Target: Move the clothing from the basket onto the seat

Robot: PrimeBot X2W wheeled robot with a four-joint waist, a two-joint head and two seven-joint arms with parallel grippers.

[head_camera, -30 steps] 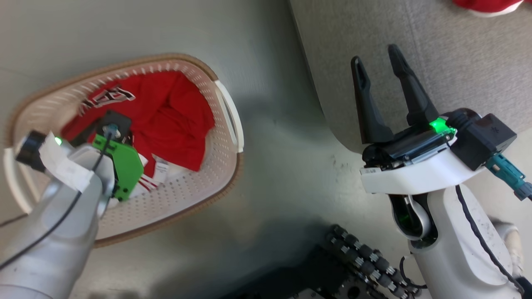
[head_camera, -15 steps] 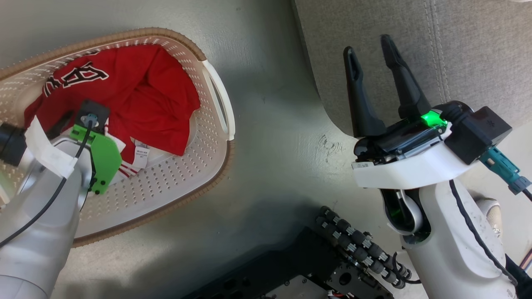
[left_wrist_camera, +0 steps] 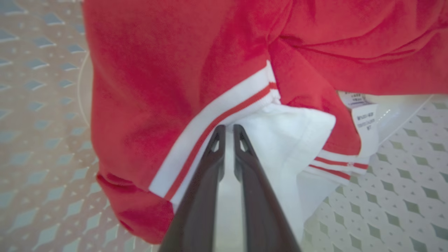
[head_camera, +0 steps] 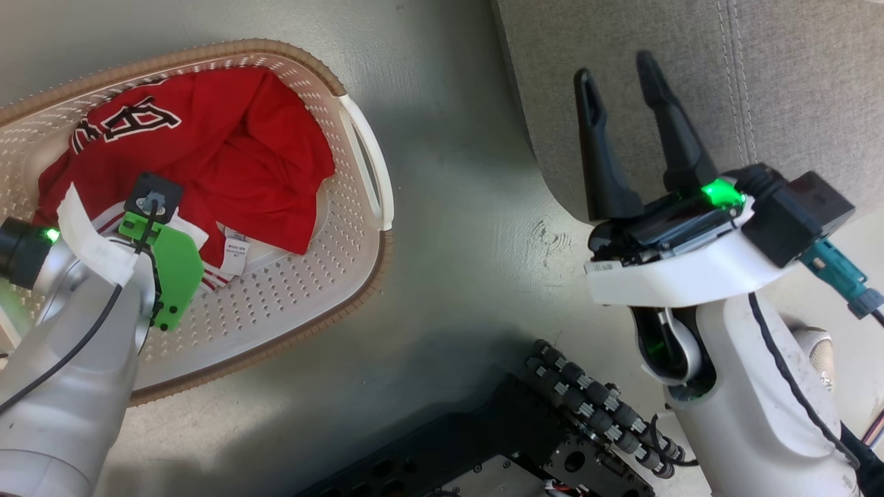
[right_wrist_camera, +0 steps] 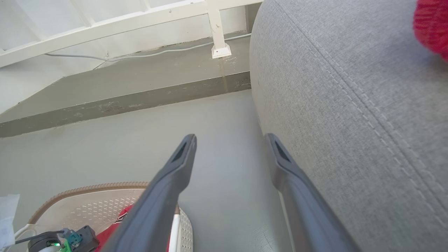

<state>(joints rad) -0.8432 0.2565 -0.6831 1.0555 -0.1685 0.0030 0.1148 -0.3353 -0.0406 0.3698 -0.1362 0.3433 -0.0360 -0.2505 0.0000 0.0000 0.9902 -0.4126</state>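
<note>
Left gripper (left_wrist_camera: 228, 128): reached down into the basket (head_camera: 290, 297), its two dark fingers drawn almost together, tips right at the white-and-red striped hem of the red garment (left_wrist_camera: 168, 80). A strip of white cloth runs between the fingers, so it looks pinched on that white fold. From above, the pale left forearm and its green bracket cover the fingers. The garment lies crumpled in the basket's far half, with white lettering (head_camera: 128, 124) towards the far left and a small white care label (head_camera: 236, 252) hanging out at the near edge beside the striped trim. The near part of the perforated floor of the basket is bare. The basket sits on the grey floor (head_camera: 456, 207) on the left, brown woven rim all round, one white handle (head_camera: 366, 166) on its right side facing the open floor. Right gripper (head_camera: 616, 65): fingers spread well apart, nothing between them, held in the air on the right and pointing away over the near-left corner of the seat (head_camera: 794, 83). It is well apart from the basket, with bare floor between the two. The seat is grey fabric with a rounded edge and a double stitched seam running away along it. In the right wrist view a blurred patch of red cloth (right_wrist_camera: 432, 24) lies on the seat's top, farther along and off to the right; too little of it shows to tell what it is. Dark robot base (head_camera: 552, 442) with a black roller wheel stands near, between the arms. A white rail post (right_wrist_camera: 218, 31) stands at the far wall.
</note>
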